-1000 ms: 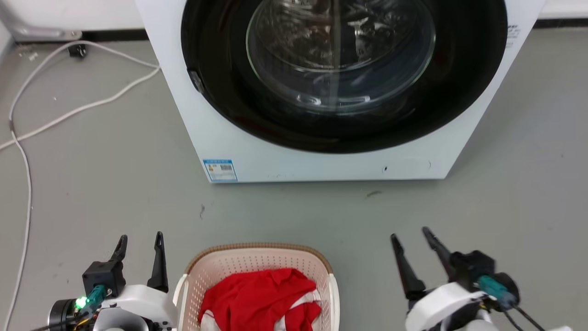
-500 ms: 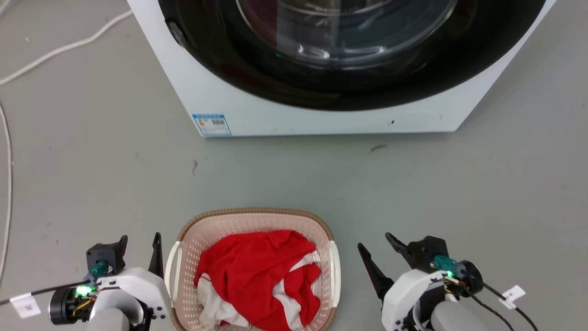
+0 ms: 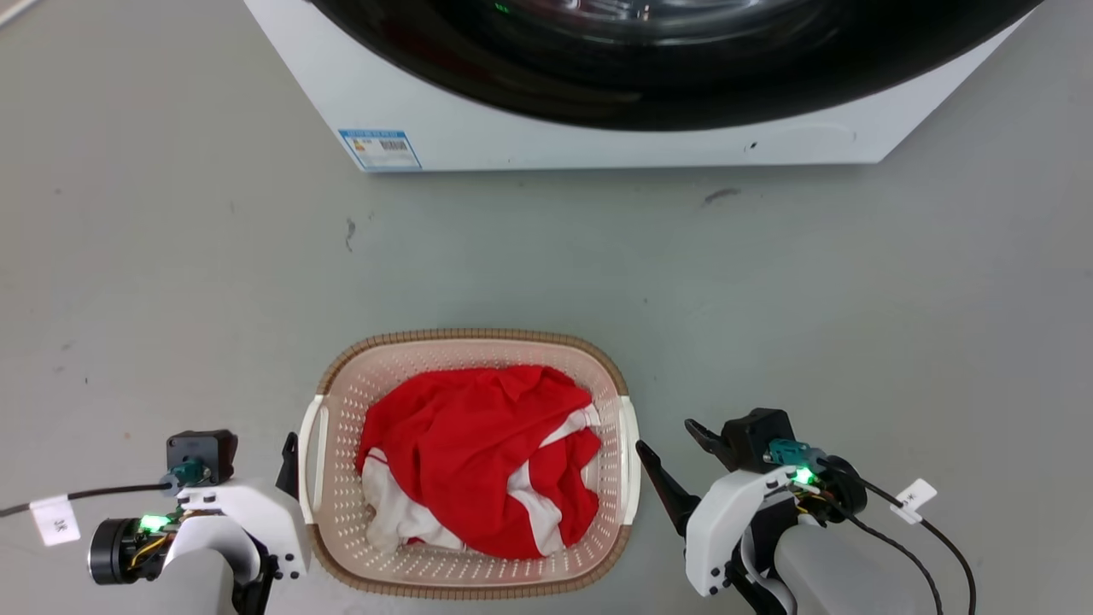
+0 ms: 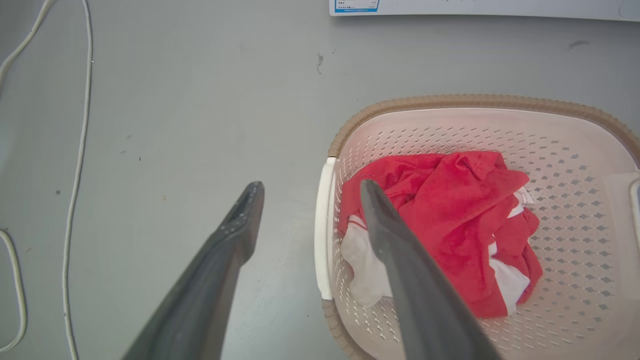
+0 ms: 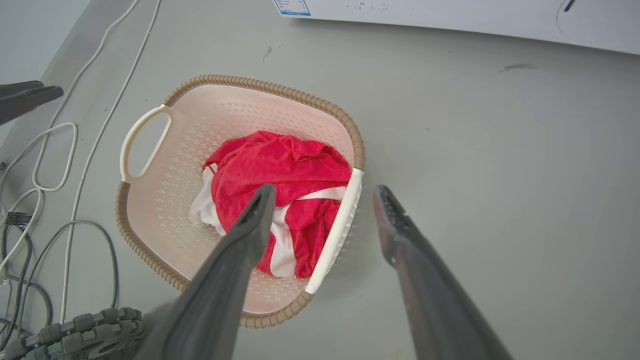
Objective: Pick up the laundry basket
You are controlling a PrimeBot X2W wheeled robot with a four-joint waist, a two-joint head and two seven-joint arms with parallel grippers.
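Note:
The laundry basket (image 3: 474,335) is cream with a brown woven-look rim and stands on the grey floor, holding a red and white cloth (image 3: 478,444). My left gripper (image 3: 256,453) is open beside the basket's left white handle (image 3: 307,461). In the left wrist view the left gripper (image 4: 311,184) has one finger on each side of that handle (image 4: 322,225), above it. My right gripper (image 3: 666,434) is open next to the right handle (image 3: 630,461). In the right wrist view the right gripper (image 5: 325,187) straddles that handle (image 5: 335,230) from above, without touching it.
The white washing machine (image 3: 598,149) with its dark round door stands on the floor beyond the basket. White cables (image 4: 75,150) lie on the floor at the left, with more cables (image 5: 90,150) in the right wrist view. Bare grey floor separates basket and machine.
The head camera has tilted down, so the machine and basket sit higher in the picture. Both grippers have closed in on the basket's side handles, the right one shifting left.

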